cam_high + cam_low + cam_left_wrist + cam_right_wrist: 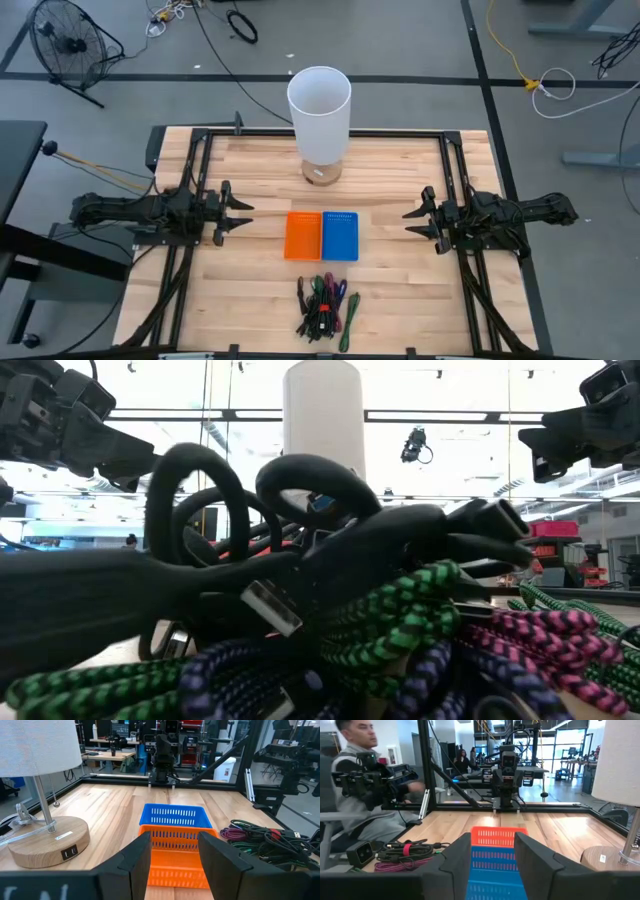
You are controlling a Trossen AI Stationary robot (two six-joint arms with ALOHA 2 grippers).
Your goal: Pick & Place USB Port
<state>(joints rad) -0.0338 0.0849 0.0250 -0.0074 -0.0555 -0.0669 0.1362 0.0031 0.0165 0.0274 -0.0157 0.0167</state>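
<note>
A bundle of USB cables [325, 305], black, green, purple and pink braided, lies on the wood near the table's front edge, filling the low view [330, 610]. An orange basket [302, 236] and a blue basket [340, 236] stand side by side at the table's middle. A lamp with a white shade [319, 105] rests on its round wooden base [47, 842], which has USB ports [69, 853] in its side. My left gripper [242, 214] hovers open at the table's left, my right gripper [412, 222] open at the right, both pointing level toward the baskets.
Black frame rails [200, 160] border the tabletop. A person [355, 780] sits beyond the table's near side, with another arm rig [375, 777] beside them. Bare wood lies between each gripper and the baskets.
</note>
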